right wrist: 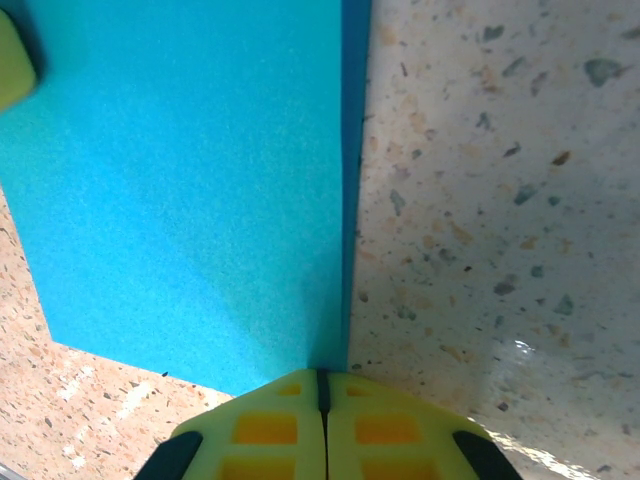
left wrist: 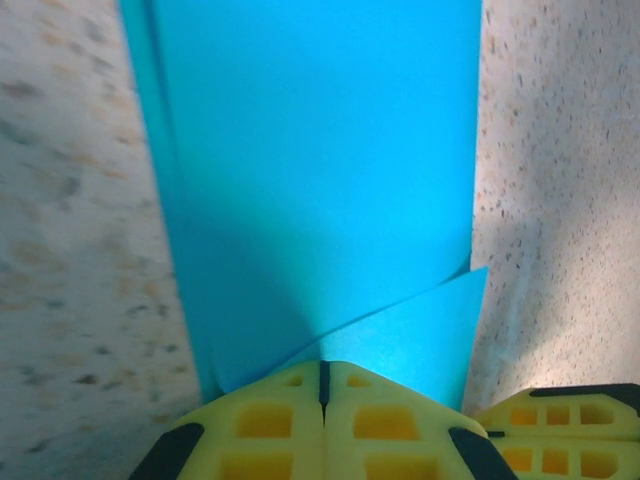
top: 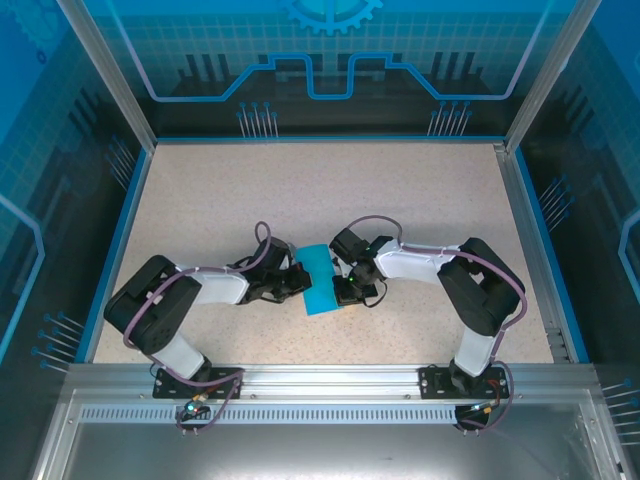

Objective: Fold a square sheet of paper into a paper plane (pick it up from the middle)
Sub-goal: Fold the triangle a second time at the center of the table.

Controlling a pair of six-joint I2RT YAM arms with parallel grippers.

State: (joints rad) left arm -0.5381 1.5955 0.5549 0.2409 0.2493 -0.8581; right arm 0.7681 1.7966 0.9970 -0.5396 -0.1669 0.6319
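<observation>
**Mid-fold: both grippers pressing a crease into the paper**

The thin, bright cyan-blue paper sheet (top: 318, 285) lies at the middle of the speckled beige table (top: 330, 190), between the two arms. It is no longer a flat square. The left wrist view shows it (left wrist: 320, 180) as a long doubled strip with a slanted triangular flap (left wrist: 410, 340) folded across its near end. It is not yet a pointed dart, so I judge the task to be in its early folds.

The left gripper (top: 292, 282) meets the sheet from the left. Its yellow fingers are together with no gap (left wrist: 322, 385), their tips on the paper at the flap. The right gripper (top: 347, 292) meets it from the right, also with its fingers together (right wrist: 320, 385), tips right at the sheet's straight folded edge (right wrist: 345, 200). I cannot tell whether either one nips a layer of paper or only bears down on it.

The step in hand looks like flattening or holding a fold. The next move probably calls for one gripper to keep the sheet pinned while the other slides along the crease or lifts the next corner. Thin paper will shift or buckle if both let go together.
</observation>
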